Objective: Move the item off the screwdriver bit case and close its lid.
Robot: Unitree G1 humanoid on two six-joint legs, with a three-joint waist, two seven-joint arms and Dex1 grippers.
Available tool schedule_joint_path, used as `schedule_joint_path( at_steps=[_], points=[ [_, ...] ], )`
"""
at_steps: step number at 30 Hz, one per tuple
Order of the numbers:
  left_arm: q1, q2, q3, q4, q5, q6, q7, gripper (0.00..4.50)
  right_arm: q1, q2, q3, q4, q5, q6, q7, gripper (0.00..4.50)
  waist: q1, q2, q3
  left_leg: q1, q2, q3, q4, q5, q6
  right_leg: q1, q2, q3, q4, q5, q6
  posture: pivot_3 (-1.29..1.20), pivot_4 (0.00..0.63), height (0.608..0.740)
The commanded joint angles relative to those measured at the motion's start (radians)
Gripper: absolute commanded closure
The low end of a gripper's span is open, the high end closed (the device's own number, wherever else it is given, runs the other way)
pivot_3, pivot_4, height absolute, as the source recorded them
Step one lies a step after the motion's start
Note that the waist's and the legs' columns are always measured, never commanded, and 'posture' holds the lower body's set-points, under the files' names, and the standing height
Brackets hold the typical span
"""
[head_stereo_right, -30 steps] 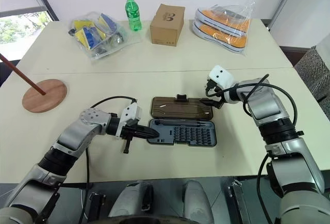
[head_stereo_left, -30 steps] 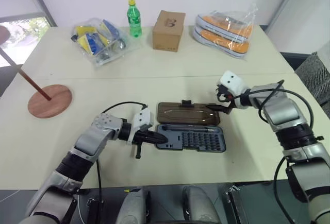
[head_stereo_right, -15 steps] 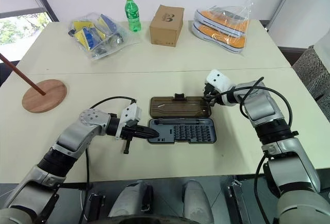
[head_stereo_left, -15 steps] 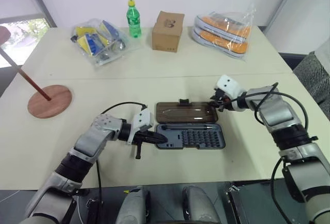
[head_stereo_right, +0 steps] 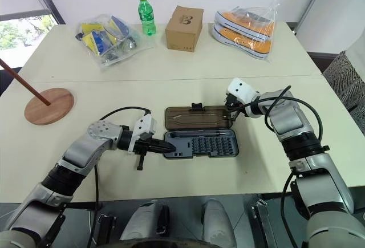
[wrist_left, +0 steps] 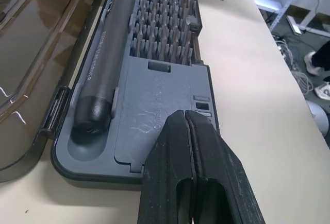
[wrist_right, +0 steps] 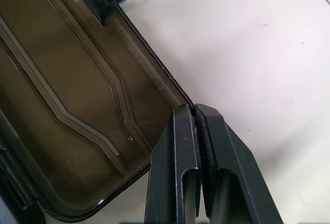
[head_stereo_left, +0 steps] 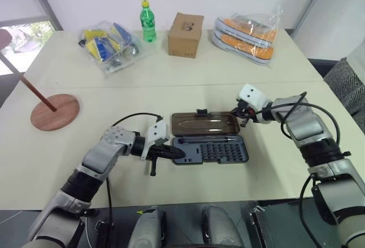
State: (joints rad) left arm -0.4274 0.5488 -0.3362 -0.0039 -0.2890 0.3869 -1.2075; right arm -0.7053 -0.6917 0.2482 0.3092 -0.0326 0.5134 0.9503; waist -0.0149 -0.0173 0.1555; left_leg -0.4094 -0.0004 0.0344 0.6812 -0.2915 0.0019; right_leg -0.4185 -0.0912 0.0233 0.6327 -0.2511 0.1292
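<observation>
Screwdriver bit case (head_stereo_left: 210,150): lying open on the table (head_stereo_left: 171,82), near the middle.
Lid (head_stereo_left: 205,124): lying flat on the far side of the case (latch tab pointing away).
Wooden stand (head_stereo_left: 54,111): standing at the far left, well apart from the case.
Left gripper (wrist_left: 192,131): jaws pressed together, resting on the case's left end.
Right gripper (wrist_right: 195,116): jaws pinching the lid's right edge.

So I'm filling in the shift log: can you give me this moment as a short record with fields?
stand: wooden stand off the case, on the table's left side
case: screwdriver bit case open, bits showing
lid: lid lies flat behind the case
left end effector: left end effector shut, tips on the case's left end
right end effector: right end effector shut at the lid's right corner
</observation>
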Motion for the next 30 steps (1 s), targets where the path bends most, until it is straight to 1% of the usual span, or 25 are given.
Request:
schedule_joint_path(
  at_steps=[1, 6, 10, 13, 19, 24, 30],
  points=[
    [-0.008, 0.0, 0.017, -0.005, 0.012, -0.007, 0.016, 4.5, 0.015, 0.003, 0.019, -0.018, -0.009, -0.017, 0.027, 4.47, 0.0, 0.0, 0.0, 0.0, 0.0, 0.0, 0.0, 0.0, 0.0, 0.0, 0.0, 0.0, 0.0, 0.0, 0.0, 0.0, 0.15, 0.74],
    [-0.007, 0.002, 0.019, -0.006, 0.013, -0.011, 0.022, 4.5, 0.027, 0.007, 0.026, -0.044, -0.01, -0.009, 0.047, 4.47, 0.0, 0.0, 0.0, 0.0, 0.0, 0.0, 0.0, 0.0, 0.0, 0.001, 0.0, 0.0, 0.0, 0.0, 0.0, 0.0, 0.15, 0.74],
    [-0.002, 0.003, 0.025, -0.007, 0.014, -0.013, 0.029, 4.5, 0.039, -0.014, 0.019, -0.102, -0.045, -0.031, 0.02, 4.47, 0.0, 0.0, 0.0, 0.001, 0.0, -0.001, 0.0, 0.0, 0.0, 0.001, 0.0, -0.001, 0.0, 0.0, 0.0, 0.0, 0.15, 0.74],
    [0.003, 0.001, 0.026, -0.012, 0.013, -0.012, 0.035, 4.5, 0.069, -0.045, -0.007, -0.185, -0.056, -0.018, 0.008, 4.47, 0.001, 0.0, 0.0, 0.001, 0.0, -0.001, 0.0, 0.0, 0.0, 0.001, 0.0, -0.001, 0.0, 0.0, 0.0, 0.0, 0.15, 0.74],
    [0.004, -0.006, 0.019, -0.006, 0.014, -0.015, 0.04, 4.5, 0.141, -0.085, -0.058, -0.367, -0.026, 0.056, 0.011, 4.47, 0.0, 0.0, 0.0, 0.0, 0.0, -0.001, 0.0, 0.0, 0.0, 0.001, 0.0, -0.001, 0.0, 0.0, 0.0, 0.0, 0.15, 0.74],
    [-0.005, -0.014, 0.015, 0.007, 0.019, -0.022, 0.037, 4.5, 0.172, -0.1, -0.091, -0.452, -0.033, 0.016, -0.014, 4.47, -0.001, 0.0, 0.0, 0.001, 0.0, -0.001, 0.0, 0.0, 0.0, 0.001, 0.001, -0.001, 0.0, 0.0, 0.0, 0.0, 0.15, 0.74],
    [-0.008, -0.019, 0.015, 0.013, 0.025, -0.026, 0.032, 4.5, 0.234, -0.11, -0.124, -0.542, -0.033, -0.111, -0.033, 4.47, 0.001, 0.0, 0.0, 0.001, 0.001, -0.001, 0.0, 0.0, 0.0, 0.001, 0.001, -0.001, 0.0, 0.0, 0.0, 0.0, 0.15, 0.74]
  ],
)
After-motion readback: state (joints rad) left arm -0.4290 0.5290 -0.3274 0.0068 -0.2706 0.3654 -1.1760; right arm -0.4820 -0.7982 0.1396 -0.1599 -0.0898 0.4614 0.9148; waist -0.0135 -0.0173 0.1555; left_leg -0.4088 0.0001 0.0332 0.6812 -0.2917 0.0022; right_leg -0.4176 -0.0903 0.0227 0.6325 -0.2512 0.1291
